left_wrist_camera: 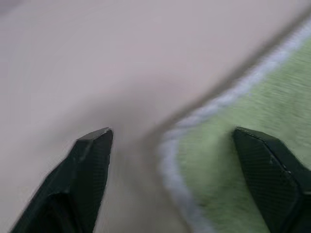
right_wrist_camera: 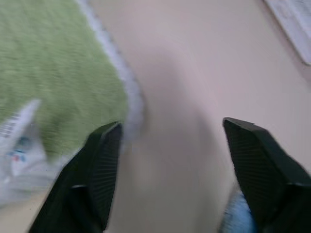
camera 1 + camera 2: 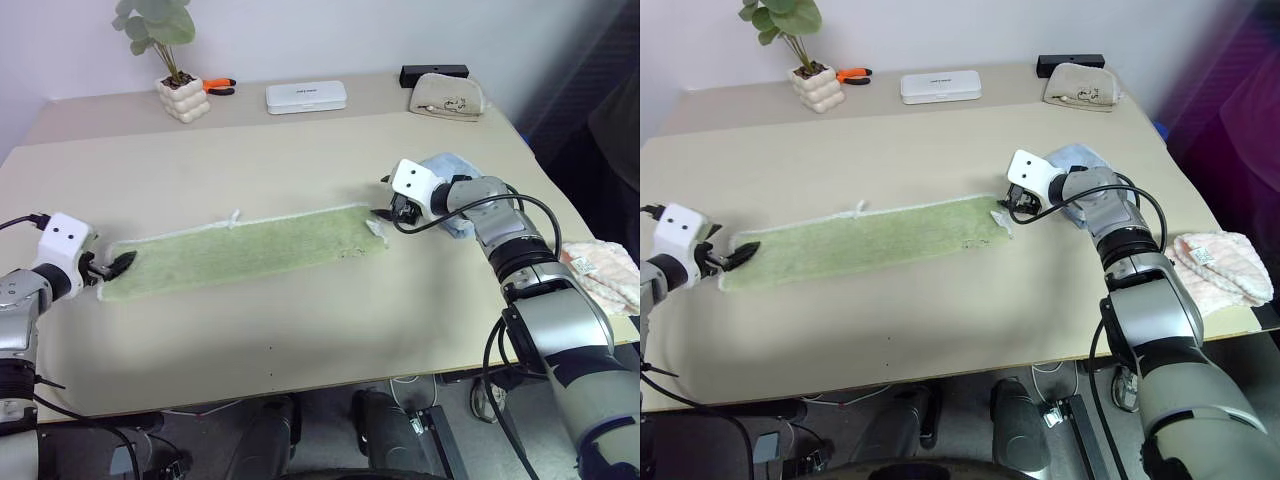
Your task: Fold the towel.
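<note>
Green terry, the towel (image 3: 245, 250) lies flat as a long strip across the table (image 3: 300, 330), running from eight o'clock to two o'clock. We see our left gripper (image 1: 170, 141) spread wide at its eight-o'clock corner, empty. Our right gripper (image 2: 170, 131), jaws also wide and empty, sits at the two-o'clock end.

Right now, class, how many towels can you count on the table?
4: the green towel spread flat mid-table, a light blue towel bunched behind the right gripper, a pale pink towel at the table's right edge, and a folded beige towel at the back right.
</note>
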You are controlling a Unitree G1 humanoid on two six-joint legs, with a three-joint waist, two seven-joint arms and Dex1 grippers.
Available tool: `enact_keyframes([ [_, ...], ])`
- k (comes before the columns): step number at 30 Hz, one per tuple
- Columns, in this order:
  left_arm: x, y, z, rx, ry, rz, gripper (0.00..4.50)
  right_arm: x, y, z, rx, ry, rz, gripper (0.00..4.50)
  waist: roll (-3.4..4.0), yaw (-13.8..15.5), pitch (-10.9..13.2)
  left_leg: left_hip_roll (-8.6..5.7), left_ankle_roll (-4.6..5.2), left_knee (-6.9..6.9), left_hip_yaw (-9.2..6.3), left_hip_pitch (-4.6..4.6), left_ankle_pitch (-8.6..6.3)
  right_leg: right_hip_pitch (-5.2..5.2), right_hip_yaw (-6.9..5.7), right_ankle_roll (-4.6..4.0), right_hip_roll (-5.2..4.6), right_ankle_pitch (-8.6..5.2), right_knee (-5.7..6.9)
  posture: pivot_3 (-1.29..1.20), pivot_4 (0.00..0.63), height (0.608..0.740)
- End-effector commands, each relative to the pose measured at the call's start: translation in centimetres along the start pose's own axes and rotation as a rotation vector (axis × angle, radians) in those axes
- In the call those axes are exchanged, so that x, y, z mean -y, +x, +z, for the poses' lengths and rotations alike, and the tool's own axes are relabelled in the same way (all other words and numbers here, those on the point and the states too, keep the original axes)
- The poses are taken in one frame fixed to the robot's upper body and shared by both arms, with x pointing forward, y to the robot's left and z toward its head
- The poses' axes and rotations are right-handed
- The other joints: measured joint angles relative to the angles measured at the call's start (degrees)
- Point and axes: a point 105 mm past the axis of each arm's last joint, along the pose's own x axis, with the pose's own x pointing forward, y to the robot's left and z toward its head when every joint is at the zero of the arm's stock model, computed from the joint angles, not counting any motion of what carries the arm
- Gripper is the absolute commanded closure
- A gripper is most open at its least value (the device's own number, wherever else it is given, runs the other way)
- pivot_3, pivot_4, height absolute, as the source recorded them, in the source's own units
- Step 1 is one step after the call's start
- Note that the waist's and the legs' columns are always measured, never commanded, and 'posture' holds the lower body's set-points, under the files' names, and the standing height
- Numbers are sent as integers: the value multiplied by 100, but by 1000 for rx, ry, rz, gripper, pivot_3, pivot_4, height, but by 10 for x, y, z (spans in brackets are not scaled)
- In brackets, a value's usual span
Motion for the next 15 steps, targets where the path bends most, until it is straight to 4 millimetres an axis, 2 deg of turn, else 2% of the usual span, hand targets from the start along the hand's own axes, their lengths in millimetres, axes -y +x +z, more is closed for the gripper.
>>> enact_keyframes([
  [1,-22,-12,8,70,-88,136,608,32,-14,13,44,10,-162,1158,0,-2,0,0,0,0,0,0,0,0,1,0,-1,0,1,0,150,733],
  [2,-22,-17,7,85,-100,153,608,35,-20,10,53,40,-175,1158,0,-8,0,0,0,-1,0,-1,0,-1,1,0,-1,0,0,0,150,733],
  [6,-17,-36,16,178,-128,189,545,26,-44,4,98,234,-155,41,-2,12,-2,1,-2,-2,1,-2,-3,0,4,0,-4,0,-7,0,150,733],
  [10,24,-49,40,253,-6,71,545,-10,-72,0,107,530,-96,41,-11,87,-8,4,0,5,-10,-8,-5,6,2,0,-14,0,-8,0,150,733],
  [12,63,-50,55,302,10,-66,545,-29,-84,0,115,698,-70,41,-5,150,-8,3,-1,10,-5,-6,-5,7,3,-5,-14,2,-8,0,150,733],
  [14,114,-52,70,354,4,-248,545,-49,-93,1,121,869,-34,41,2,178,-13,4,-1,18,-2,0,-5,15,5,-8,-14,1,-8,0,150,733],
  [15,148,-54,74,370,29,-379,545,-61,-96,1,126,986,-18,41,-1,187,-15,5,0,20,-3,3,-5,23,5,-9,-14,1,-11,0,150,733],
])
